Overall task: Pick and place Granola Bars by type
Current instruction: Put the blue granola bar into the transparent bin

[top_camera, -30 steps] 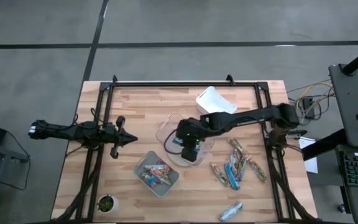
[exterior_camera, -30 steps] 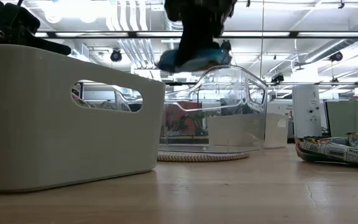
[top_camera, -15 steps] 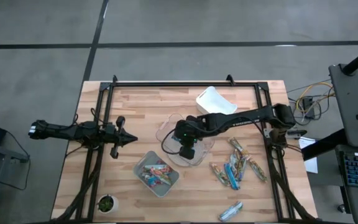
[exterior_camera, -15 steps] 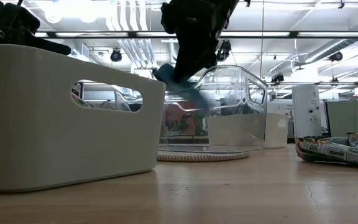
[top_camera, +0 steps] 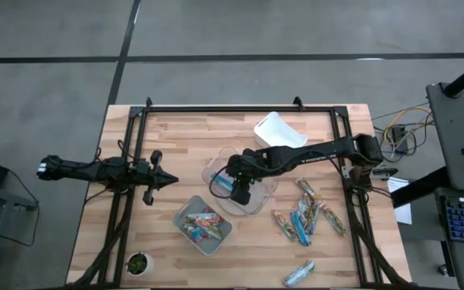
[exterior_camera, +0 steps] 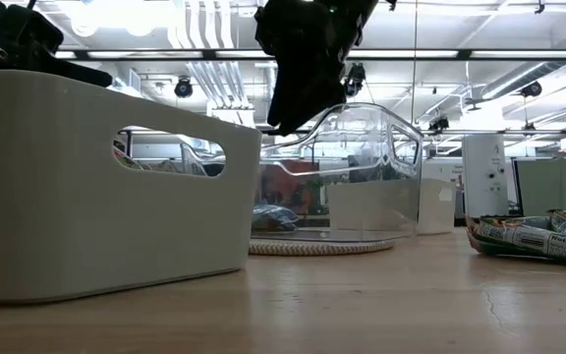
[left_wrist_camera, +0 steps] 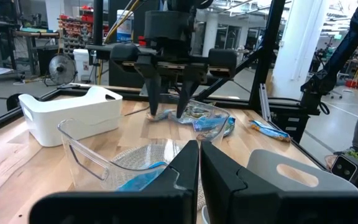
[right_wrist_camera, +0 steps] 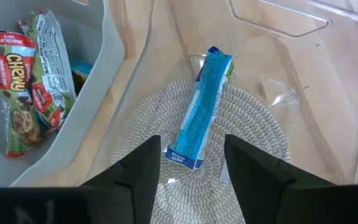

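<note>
Hanging above the clear bin (top_camera: 234, 184), the right gripper (right_wrist_camera: 189, 163) is seen with its two dark fingers (right_wrist_camera: 143, 168) parted and nothing between them. Directly below the gap, a bright blue bar (right_wrist_camera: 200, 106) in a glossy wrapper lies flat on the bin's transparent floor, apart from the fingers. A round woven mat (right_wrist_camera: 166, 134) shows through the plastic under it. Just beside the fingers stands the grey bin (top_camera: 203, 225), smooth-walled with rounded corners, holding crinkled red and green-wrapped bars (right_wrist_camera: 28, 74). A white bin (top_camera: 279, 131) sits on the far side of the arm. Well apart, loose granola bars (top_camera: 308, 214) are scattered on the pale wooden table (top_camera: 184, 141). The left gripper (top_camera: 166, 181) waits near the table's left edge, its fingers pressed together.
</note>
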Tool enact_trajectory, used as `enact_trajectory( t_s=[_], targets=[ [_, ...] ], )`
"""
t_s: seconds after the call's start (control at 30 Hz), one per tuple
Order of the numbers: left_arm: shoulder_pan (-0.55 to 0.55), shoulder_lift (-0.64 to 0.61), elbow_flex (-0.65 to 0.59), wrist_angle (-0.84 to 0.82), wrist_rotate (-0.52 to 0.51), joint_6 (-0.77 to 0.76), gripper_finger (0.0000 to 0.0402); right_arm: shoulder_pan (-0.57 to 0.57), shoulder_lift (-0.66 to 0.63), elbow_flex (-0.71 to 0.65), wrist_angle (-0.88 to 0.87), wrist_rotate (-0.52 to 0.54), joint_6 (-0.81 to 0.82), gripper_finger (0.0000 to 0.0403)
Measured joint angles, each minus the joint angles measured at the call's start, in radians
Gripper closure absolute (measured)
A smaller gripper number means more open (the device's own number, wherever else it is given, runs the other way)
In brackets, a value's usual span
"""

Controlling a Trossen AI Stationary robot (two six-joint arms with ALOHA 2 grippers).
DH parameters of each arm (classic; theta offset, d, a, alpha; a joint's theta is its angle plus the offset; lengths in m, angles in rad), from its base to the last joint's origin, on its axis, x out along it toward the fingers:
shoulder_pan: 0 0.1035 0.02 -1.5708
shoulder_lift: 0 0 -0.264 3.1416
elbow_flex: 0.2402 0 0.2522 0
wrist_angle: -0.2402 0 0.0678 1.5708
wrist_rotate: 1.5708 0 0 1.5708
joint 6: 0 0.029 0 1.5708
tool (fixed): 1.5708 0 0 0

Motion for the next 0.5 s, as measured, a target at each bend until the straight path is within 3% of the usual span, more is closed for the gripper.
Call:
enact_trajectory(
  t_s=[0.5],
  targets=[
    [0.0, 0.0, 0.0, 0.0, 0.0, 0.0, 0.0401, 0.105, -0.093, -0.008, -0.111, -0.012, 0.115, 0.025]
  ],
)
